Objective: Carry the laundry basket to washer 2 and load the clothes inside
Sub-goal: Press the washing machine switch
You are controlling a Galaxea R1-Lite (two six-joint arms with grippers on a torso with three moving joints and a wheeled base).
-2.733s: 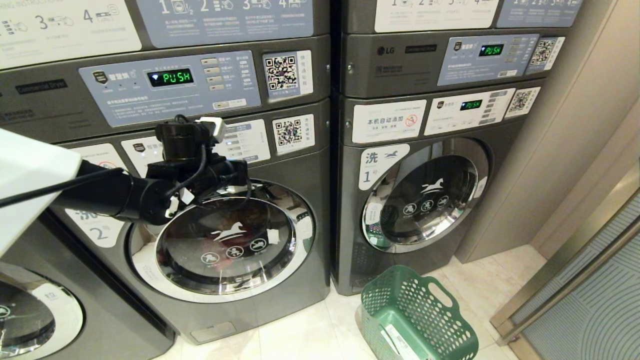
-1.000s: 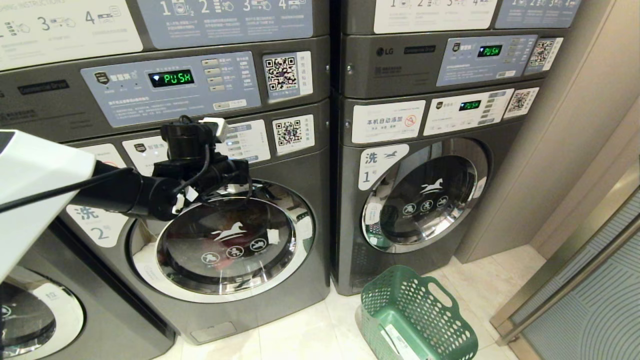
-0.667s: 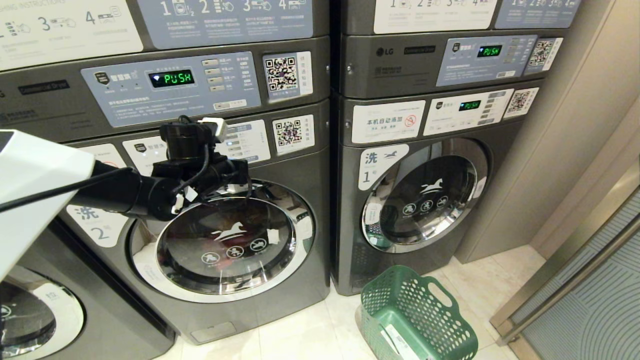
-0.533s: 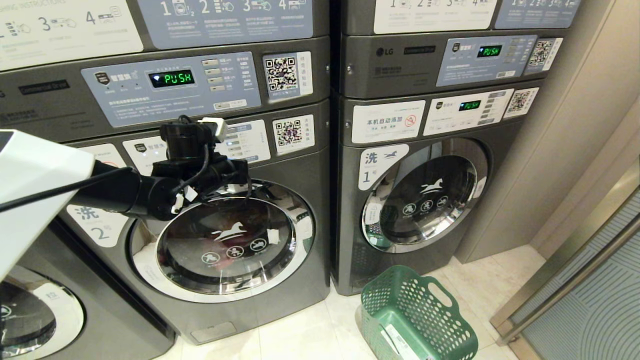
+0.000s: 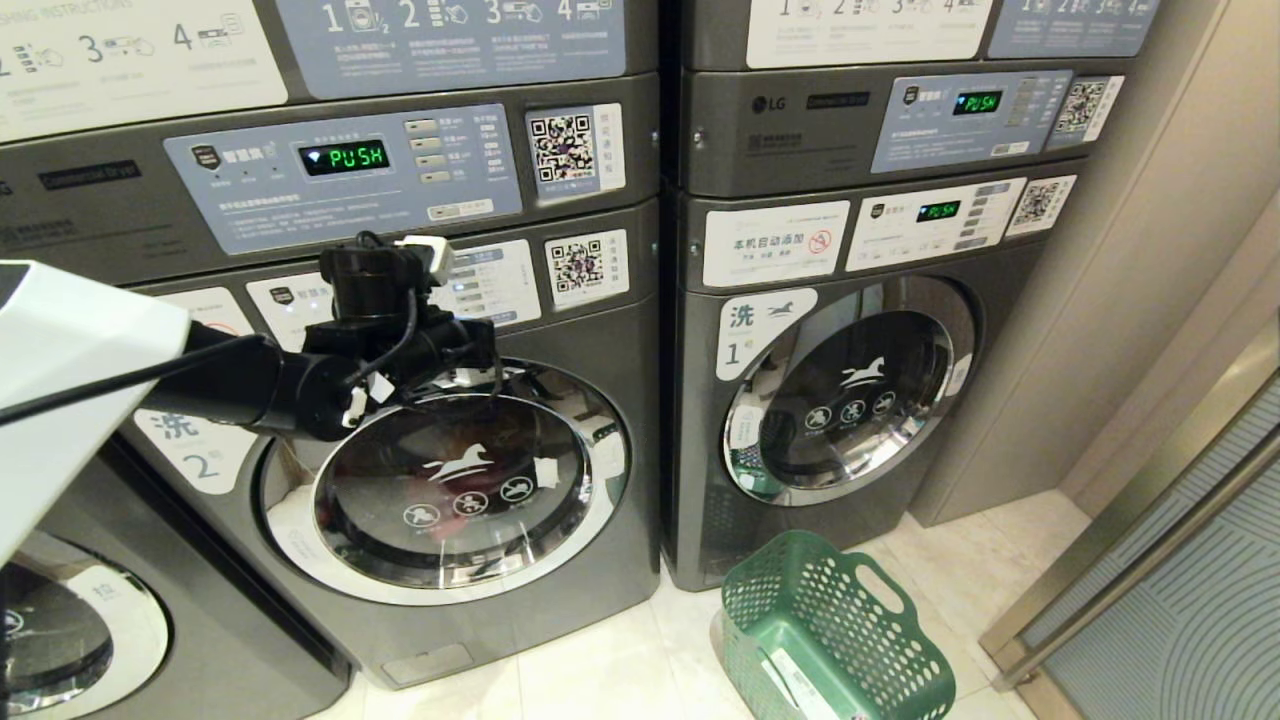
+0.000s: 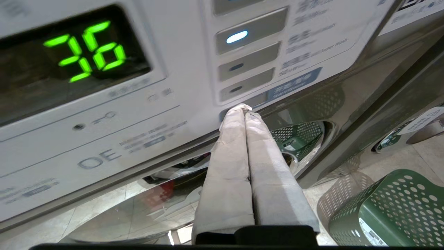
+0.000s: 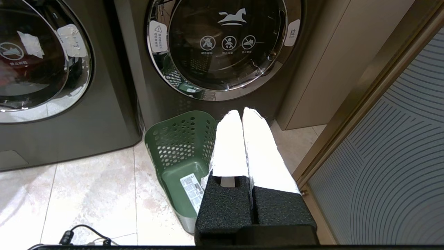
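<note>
Washer 2 (image 5: 440,470), label "洗 2", door shut; the clothes (image 5: 440,495) show dimly behind its glass. Left end effector (image 6: 244,109) clenched, empty, tips at the control panel (image 6: 249,66) reading "36". Dryer above shows "PUSH"; neighbour marked "LG". Laundry basket (image 5: 835,635) on the floor before washer 1 (image 5: 850,395): likely light, stiff, best gripped by the handle cut-outs. Right end effector (image 7: 242,113) clenched, empty, above it.

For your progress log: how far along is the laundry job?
Done: the laundry basket sits empty on the floor, and washer 2 has its door closed with cloth showing behind the glass. In hand: the shut left pincer touches its control panel. Left: apparently only starting the cycle.
</note>
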